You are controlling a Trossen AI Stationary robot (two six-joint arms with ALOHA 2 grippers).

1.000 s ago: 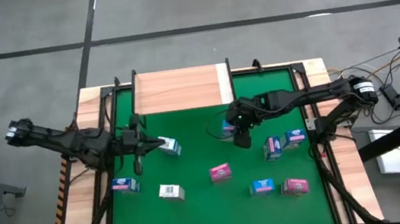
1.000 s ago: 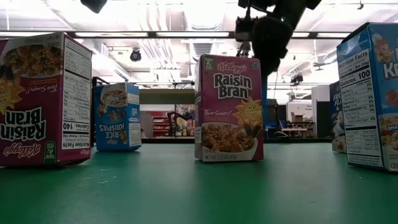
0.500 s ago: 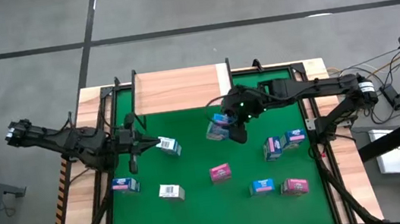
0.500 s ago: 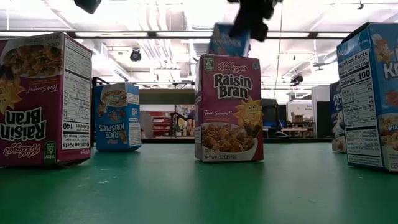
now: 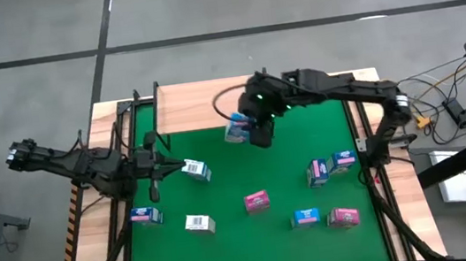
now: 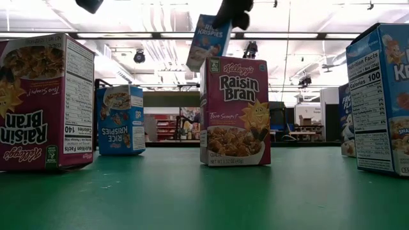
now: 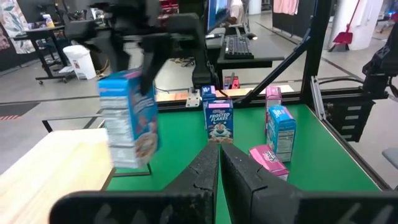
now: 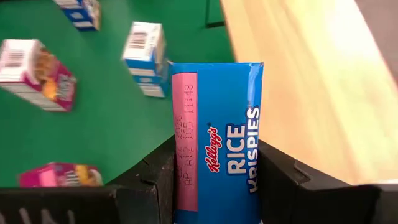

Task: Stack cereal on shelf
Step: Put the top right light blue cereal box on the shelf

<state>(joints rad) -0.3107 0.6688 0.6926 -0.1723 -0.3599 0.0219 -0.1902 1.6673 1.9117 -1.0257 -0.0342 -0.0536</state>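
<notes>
Blue Rice Krispies box [image 8: 216, 143] is pinched upright in the right hand [image 5: 254, 131], lifted at the shelf [image 5: 203, 104] front edge. It should be carried fully over the board, kept level, lowered flat before release. Left hand [image 7: 219, 163] pressed together, parked over the surface's left side.

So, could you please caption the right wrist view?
Right end effector grips a blue cardboard Rice Krispies box beside the light wooden shelf.

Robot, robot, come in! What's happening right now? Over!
Right end effector shut on Rice Krispies box, held in the air at the shelf edge. Left end effector shut, empty, waiting over the mat. Shelf top bare, nothing blocking.
</notes>
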